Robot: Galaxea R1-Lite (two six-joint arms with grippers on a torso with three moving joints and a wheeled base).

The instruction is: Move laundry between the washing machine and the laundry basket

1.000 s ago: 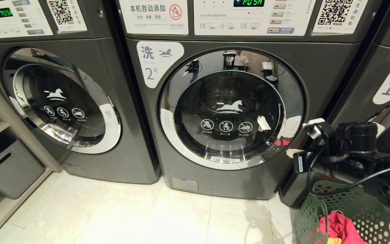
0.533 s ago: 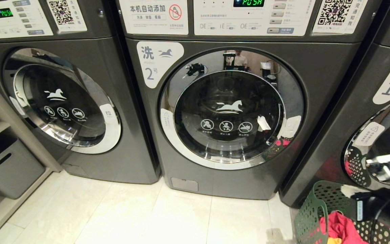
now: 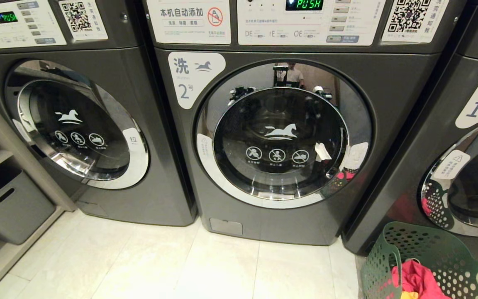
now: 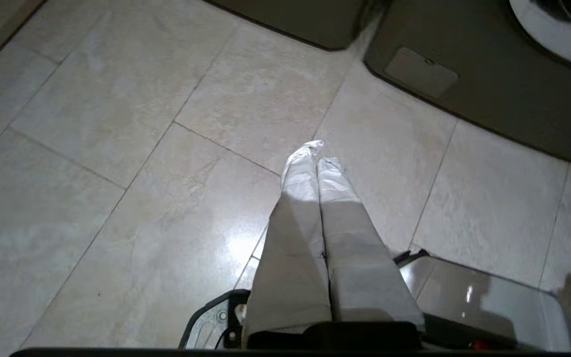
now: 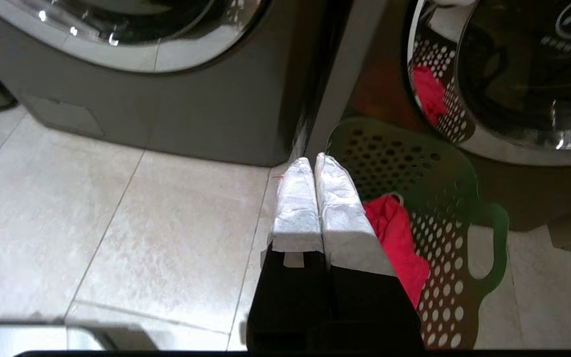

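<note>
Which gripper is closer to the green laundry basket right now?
Right. The right gripper is shut and hangs beside the green laundry basket at its rim. The left gripper is shut over bare floor tiles, with only the basket's edge in its view.

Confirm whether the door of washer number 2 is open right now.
No. In the head view the round chrome-rimmed door of the washing machine labelled 2 sits shut, flush against its front.
</note>
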